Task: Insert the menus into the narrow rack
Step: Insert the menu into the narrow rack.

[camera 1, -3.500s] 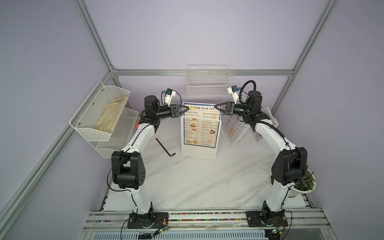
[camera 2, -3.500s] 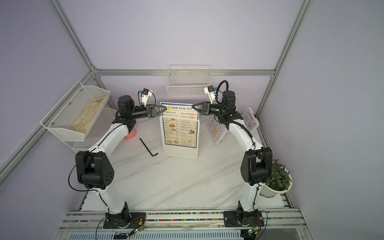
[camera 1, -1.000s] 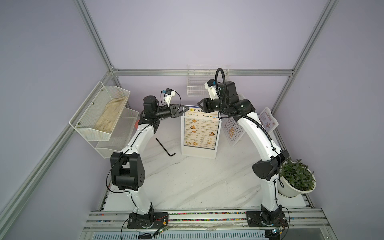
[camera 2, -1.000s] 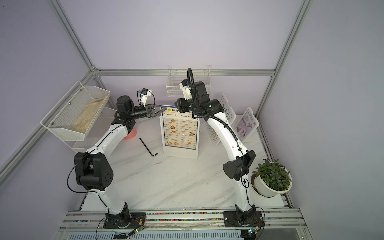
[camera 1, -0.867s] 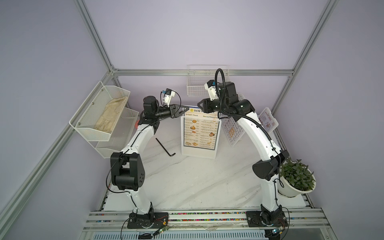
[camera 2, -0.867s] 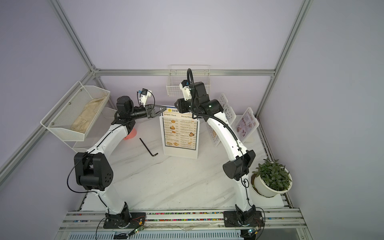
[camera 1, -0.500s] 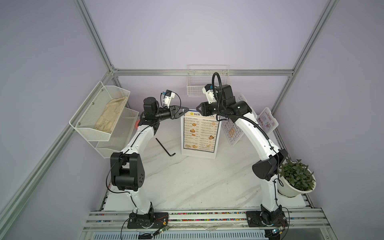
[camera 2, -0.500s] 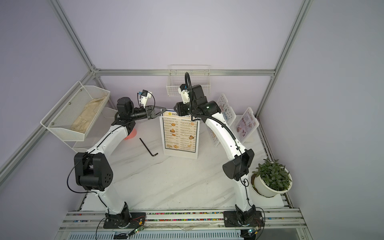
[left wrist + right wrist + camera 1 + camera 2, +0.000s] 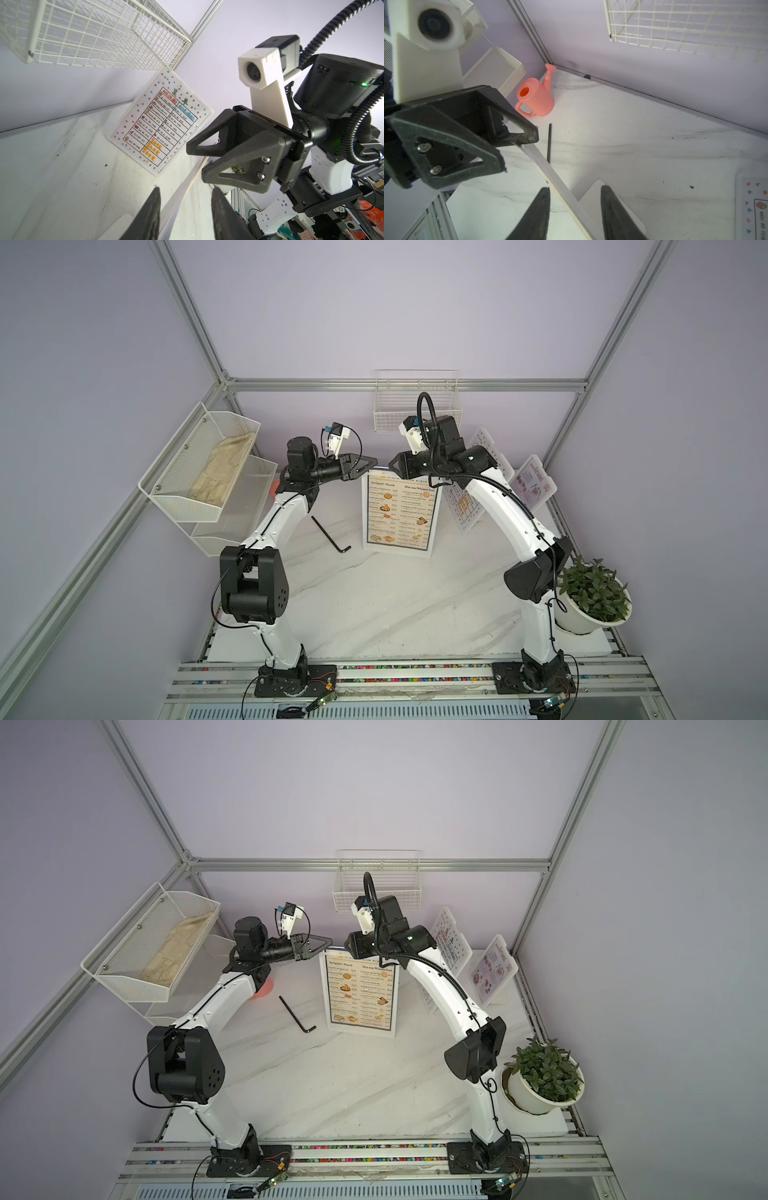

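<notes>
**Menu upright, both hands loose**

We find the "DIM SUM INN" menu (image 9: 398, 510) standing on the table (image 9: 374, 605), in front of the wall rack (image 9: 415, 406). Its top edge runs between the left hand (image 9: 372, 462) and the right hand (image 9: 392, 466) — both released, gripping nothing. The dotted white sheet (image 9: 162, 124) and the small card (image 9: 534, 485) lean at the back.

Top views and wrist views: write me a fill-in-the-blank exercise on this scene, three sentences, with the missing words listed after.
The watering can is ___ in colour.
The black hex key lies on the table between the standing menu and the ___ arm.
The potted plant stands next to the ___ arm.
Missing words: pink; left; right.
</notes>
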Controlling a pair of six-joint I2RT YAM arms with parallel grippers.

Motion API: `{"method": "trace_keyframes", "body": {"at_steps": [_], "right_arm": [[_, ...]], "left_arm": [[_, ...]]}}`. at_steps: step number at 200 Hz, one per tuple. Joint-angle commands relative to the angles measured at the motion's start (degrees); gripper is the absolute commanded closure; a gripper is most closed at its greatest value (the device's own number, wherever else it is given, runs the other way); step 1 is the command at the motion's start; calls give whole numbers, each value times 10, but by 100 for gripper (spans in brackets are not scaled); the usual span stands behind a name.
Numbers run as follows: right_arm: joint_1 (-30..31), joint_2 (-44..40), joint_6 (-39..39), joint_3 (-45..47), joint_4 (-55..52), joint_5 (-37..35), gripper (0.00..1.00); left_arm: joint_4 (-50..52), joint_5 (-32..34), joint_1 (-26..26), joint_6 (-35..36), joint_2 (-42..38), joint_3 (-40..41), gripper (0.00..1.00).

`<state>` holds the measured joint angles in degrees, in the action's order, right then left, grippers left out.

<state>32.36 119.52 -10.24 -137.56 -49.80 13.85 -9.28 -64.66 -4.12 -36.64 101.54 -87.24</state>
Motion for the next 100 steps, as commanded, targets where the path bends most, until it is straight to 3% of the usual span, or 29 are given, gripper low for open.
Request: {"method": "trace_keyframes", "body": {"at_steps": [1,81,100], "right_arm": [[4,-23,7,-12,-11,-11,56],[4,-17,17,-1,-30,-34,57],[4,-18,16,6,-30,-31,57]], "left_arm": [[9,-1,5,25,-31,10,59],[40,9,5,50,-35,6,55],[41,13,6,51,-37,5,50]]}}
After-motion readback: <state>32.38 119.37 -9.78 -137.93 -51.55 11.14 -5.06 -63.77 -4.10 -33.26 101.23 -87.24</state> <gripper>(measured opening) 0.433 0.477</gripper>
